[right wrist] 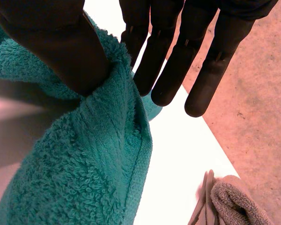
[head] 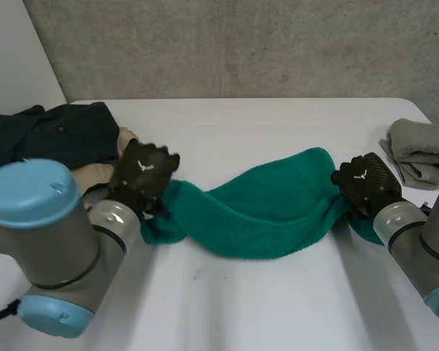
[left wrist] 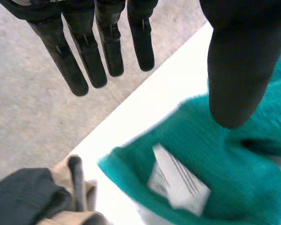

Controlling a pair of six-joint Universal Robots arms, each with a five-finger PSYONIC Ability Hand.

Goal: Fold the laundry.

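A teal green towel [head: 271, 205] lies bunched in a long band across the middle of the white table [head: 278, 307]. My left hand [head: 143, 172] is at its left end. In the left wrist view that hand [left wrist: 234, 70] hangs above the towel [left wrist: 234, 178] with straight fingers [left wrist: 84, 61] and the thumb held apart, gripping nothing. A white label [left wrist: 178, 180] shows on the towel's end below it. My right hand [head: 366, 181] is at the towel's right end. There the thumb [right wrist: 51, 42] pinches the towel's edge [right wrist: 93, 159] against straight fingers [right wrist: 164, 70].
A pile of dark green clothing [head: 58, 131] with a beige cloth [head: 95, 175] under it sits at the table's back left, close to my left hand. A folded grey towel [head: 424, 146] lies at the back right edge. The table's front half is bare.
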